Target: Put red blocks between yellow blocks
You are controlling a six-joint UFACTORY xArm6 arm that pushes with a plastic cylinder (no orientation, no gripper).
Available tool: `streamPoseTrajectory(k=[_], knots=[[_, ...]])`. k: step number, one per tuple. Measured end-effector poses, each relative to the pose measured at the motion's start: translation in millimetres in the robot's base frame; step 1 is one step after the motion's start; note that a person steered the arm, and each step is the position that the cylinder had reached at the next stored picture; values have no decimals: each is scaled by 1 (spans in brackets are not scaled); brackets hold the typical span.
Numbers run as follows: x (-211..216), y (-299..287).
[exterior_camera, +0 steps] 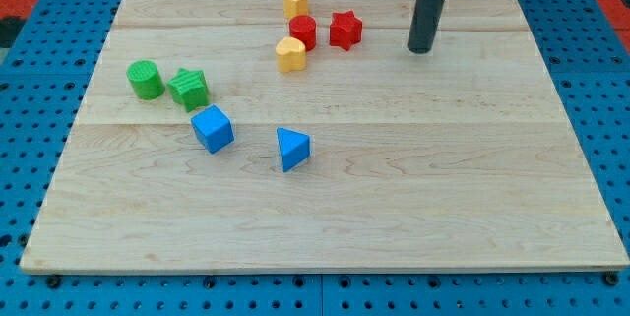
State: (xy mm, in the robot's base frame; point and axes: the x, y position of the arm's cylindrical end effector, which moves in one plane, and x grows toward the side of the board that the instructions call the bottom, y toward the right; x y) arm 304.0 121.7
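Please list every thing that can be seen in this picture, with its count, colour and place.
yellow hexagonal block: 1, yellow, view's top centre
red cylinder block: 1, red, between the two yellow blocks
yellow rounded block: 1, yellow, just below the red cylinder
red star block: 1, red, right of the red cylinder
green cylinder block: 1, green, view's left
green star block: 1, green, beside the green cylinder
blue cube block: 1, blue, centre-left
blue triangular block: 1, blue, centre
wooden board: 1, light wood, on blue pegboard
my tip: 1, dark rod, right of the red star, apart from it
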Motion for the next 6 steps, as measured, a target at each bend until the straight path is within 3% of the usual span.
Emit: streamPoseTrajectory(k=[1, 2, 3, 4, 5, 6], knots=[[-12, -94], [-16, -128], [60, -86], [67, -152], [35, -169], [35, -169]])
